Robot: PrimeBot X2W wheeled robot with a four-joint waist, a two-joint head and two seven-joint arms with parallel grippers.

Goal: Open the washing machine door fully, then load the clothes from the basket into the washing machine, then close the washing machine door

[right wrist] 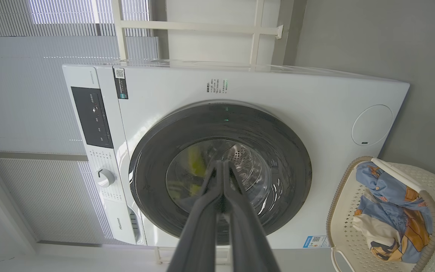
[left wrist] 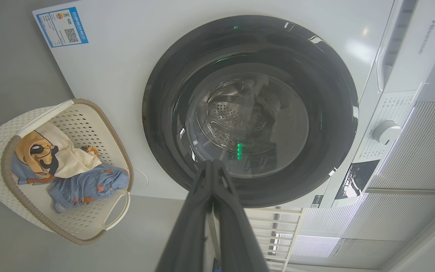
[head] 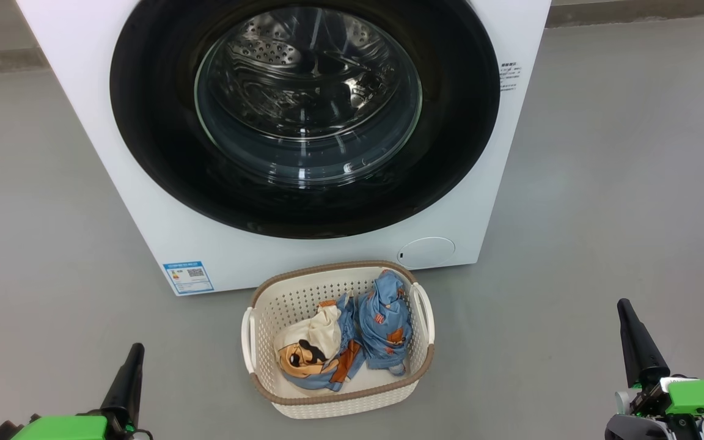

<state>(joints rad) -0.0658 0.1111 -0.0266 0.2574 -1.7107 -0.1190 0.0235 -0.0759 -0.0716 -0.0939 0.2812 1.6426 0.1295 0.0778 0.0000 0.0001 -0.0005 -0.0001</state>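
Observation:
The white washing machine (head: pixel 144 201) stands straight ahead, its round glossy black door (head: pixel 162 153) flush against the front, steel drum showing through the glass. On the floor before it sits the cream basket (head: pixel 303 293) holding the clothes (head: pixel 382 324), light blue with orange prints plus cream cloth. My left gripper (head: pixel 133 351) rises at the lower left, shut and empty, well left of the basket. My right gripper (head: pixel 624 305) stands at the lower right, shut too, nothing held. Both wrist views look along pressed-together fingers (left wrist: pixel 212 166) (right wrist: pixel 221 166) at the door (left wrist: pixel 315 75) (right wrist: pixel 293 151), the basket (left wrist: pixel 89 124) (right wrist: pixel 338 226) off to one side.
Grey floor (head: pixel 621 183) spreads around the machine and basket on both sides. A blue label sticker (head: pixel 187 277) and a small round hatch (head: pixel 426 252) mark the machine's lower front. The control panel and knob (right wrist: pixel 105 177) sit along its top; pale blinds (right wrist: pixel 32 113) hang behind.

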